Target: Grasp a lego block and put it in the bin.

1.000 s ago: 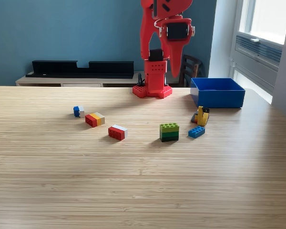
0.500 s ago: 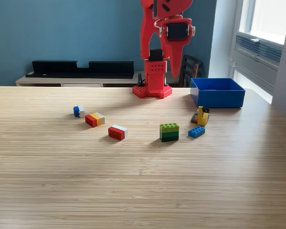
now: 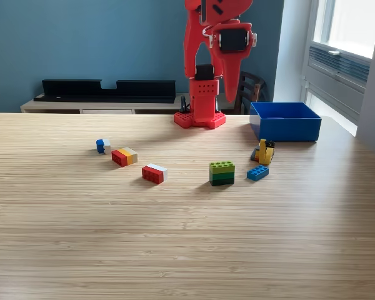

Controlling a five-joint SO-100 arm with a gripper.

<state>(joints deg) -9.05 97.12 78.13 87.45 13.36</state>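
1. A red robot arm (image 3: pixel 206 75) is standing at the far edge of a wooden table (image 3: pixel 175 237), its gripper (image 3: pixel 228 94) hanging point-down with fingers drawn together, holding nothing.
2. The bin (image 3: pixel 285 121) is sitting at the far right in the exterior view.
3. A green block (image 3: pixel 222 173) is lying near centre, well apart from the bin.

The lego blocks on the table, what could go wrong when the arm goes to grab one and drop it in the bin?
1. The yellow block cluster and the blue block lie close together; the claw might knock one while taking the other.
2. That cluster sits right beside the bin, so its wall could obstruct the claw.
3. The small blue block lies far toward the exterior view's left, possibly a long reach.
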